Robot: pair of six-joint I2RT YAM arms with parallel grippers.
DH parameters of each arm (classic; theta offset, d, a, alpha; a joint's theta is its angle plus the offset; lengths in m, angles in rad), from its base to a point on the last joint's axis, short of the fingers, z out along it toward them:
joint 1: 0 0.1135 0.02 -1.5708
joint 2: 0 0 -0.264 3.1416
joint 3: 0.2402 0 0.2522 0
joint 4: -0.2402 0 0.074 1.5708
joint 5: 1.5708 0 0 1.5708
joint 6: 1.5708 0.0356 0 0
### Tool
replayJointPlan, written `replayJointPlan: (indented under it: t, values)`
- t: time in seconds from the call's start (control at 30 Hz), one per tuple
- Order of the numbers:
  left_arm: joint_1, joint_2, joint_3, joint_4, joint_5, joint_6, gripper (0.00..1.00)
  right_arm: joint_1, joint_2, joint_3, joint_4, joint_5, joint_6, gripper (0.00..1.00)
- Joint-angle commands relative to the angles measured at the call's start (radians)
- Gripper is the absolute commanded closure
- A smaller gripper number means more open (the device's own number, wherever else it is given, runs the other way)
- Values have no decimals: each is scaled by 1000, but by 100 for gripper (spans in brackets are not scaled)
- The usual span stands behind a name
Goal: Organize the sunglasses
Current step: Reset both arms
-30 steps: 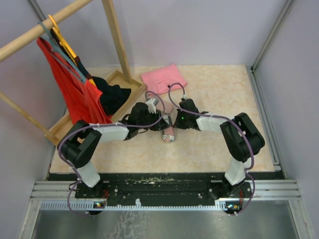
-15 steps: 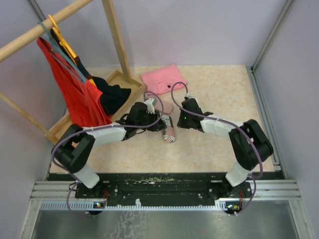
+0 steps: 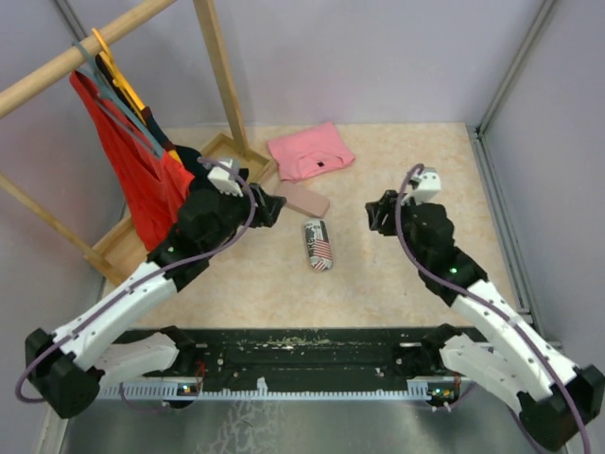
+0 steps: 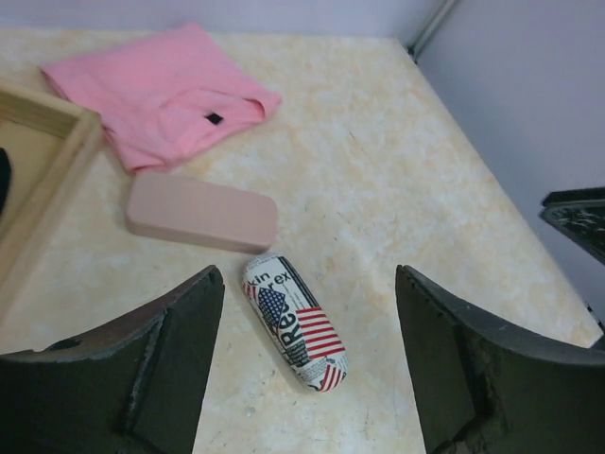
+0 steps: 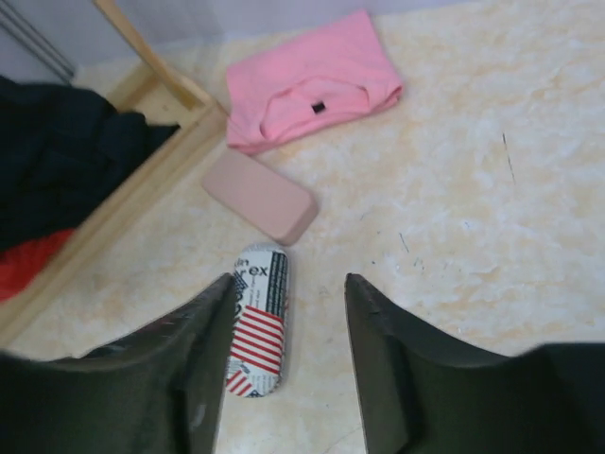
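A: Sunglasses? None in sight; probably shut inside the flag case (image 4: 294,322) and the pink case (image 4: 201,212) just beside it.
B: Hands?
A: Empty, the left gripper (image 4: 307,284) spread wide, the right gripper (image 5: 288,284) parted. Packing looks done; next, back away clear.

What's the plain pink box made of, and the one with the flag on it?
The pink case looks like matte plastic or faux leather: smooth, even colour, no shine. The flag case seems a hard shell with a printed covering; the newsprint pattern wraps its rounded ends.
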Motion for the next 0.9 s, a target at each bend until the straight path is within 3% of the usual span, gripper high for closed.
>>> replayJointPlan:
  t: [0.0,0.13,0.33,0.57,0.87]
  values:
    - [-1,-146,-22,-152,-141,55,18,8,-204,-23,-36,77,-97,42]
    - [-2,-282,-58,-282,-210,45,0,8,-354,-64,-106,61,-112,30]
    - [-2,-486,-134,-487,-318,-22,0,7,-571,-180,-191,42,-99,15]
    - [-4,-617,-129,-648,-411,-125,0,9,-767,-261,-235,78,-28,12]
    - [-51,-720,-161,-657,-416,-129,0,9,-790,-266,-242,82,-33,10]
